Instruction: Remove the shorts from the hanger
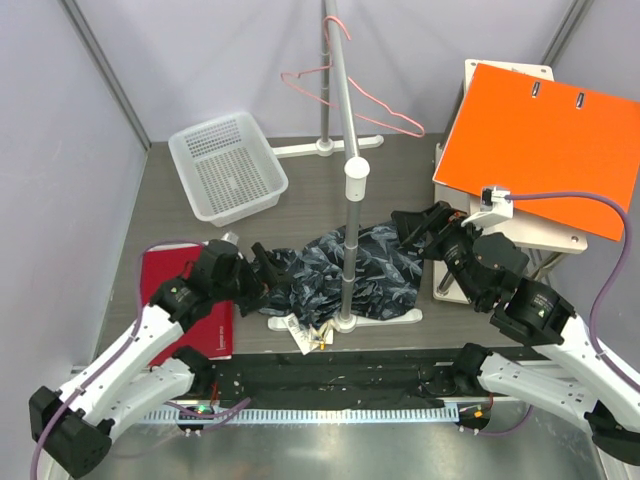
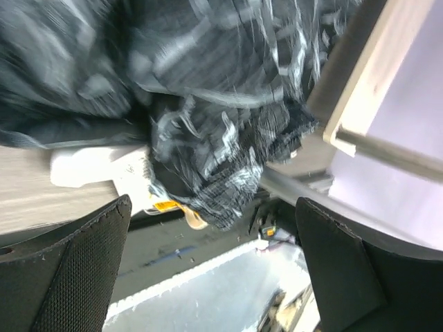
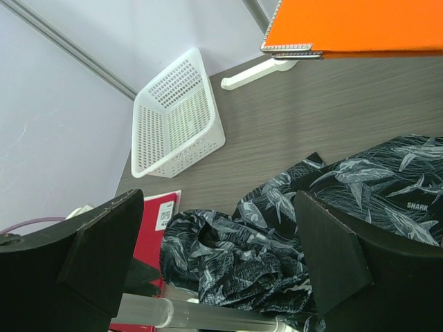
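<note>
The shorts [image 1: 385, 262] lie crumpled on the table [image 1: 330, 190], bunched around the foot of the grey rail pole [image 1: 342, 80] at the near middle, with their paper tags [image 1: 312, 336] spilling toward the near edge. They are off the hanger [image 1: 410, 126], which hangs bare by its hook from the rail at the far side, well apart from the cloth.

The left gripper [image 1: 268, 275] sits low just beside the left edge of the shorts with its jaws spread wide. In its wrist view the dark patterned fabric [image 2: 208, 138] fills the space ahead of the fingers [image 2: 83, 270], and nothing is pinched between them. The right gripper [image 1: 415, 222] hovers at the right far edge of the shorts, also spread and empty.

A white basket [image 1: 265, 150] stands at the far left. A red book [image 1: 215, 325] lies under the left arm. An orange binder [image 1: 545, 135] rests on a white stand at the right.
</note>
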Available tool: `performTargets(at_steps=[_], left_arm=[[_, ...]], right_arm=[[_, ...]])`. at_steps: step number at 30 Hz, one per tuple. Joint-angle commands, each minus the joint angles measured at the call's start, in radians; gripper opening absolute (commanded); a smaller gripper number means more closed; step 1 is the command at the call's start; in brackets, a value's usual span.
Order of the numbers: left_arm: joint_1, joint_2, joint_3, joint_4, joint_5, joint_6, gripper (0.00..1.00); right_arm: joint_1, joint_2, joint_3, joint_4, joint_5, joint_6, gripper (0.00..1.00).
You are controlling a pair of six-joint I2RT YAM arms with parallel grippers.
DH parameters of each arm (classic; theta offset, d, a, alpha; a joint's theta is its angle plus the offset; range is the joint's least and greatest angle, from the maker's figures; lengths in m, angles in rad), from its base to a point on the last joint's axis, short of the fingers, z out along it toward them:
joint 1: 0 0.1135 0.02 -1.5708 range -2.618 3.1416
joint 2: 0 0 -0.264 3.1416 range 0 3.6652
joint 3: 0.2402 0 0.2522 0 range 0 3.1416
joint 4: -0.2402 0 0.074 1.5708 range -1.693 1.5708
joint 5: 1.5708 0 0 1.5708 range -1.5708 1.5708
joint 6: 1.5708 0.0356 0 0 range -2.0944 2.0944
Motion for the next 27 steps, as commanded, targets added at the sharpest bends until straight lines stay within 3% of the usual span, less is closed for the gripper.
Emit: performTargets(at_steps=[1,5,10,15,20,25,27], left_arm=[[-0.107,0.037,-0.037,0.141,-0.033,-0.109,1.00],[-0.196,0.103,-0.034,0.169,-0.120,-0.127,1.00],[-0.218,0.146,-0.061,0.187,-0.214,-0.144,1.00],[-0.218,0.230,-0.136,0.387,-0.118,-0.216,1.00],[-0.219,0.287,-0.140,0.408,-0.123,-0.229,0.99],[-0.221,0.310,-0.152,0.491,-0.128,-0.236,0.87],[-0.221,0.319,-0.167,0.526,-0.116,-0.242,0.72]], right_arm=[[0.002,-0.003,-0.005,0.052,0.010,0.020,0.95],[0.002,-0.002,-0.005,0.053,0.011,0.019,0.95],[0.002,-0.016,-0.007,0.050,0.017,0.011,0.95],[0.001,-0.026,-0.004,0.043,0.027,0.003,0.95],[0.001,-0.025,0.002,0.040,0.025,0.000,0.95],[0.002,-0.022,0.006,0.038,0.025,0.002,0.95],[0.001,-0.022,0.004,0.038,0.024,0.003,0.95]])
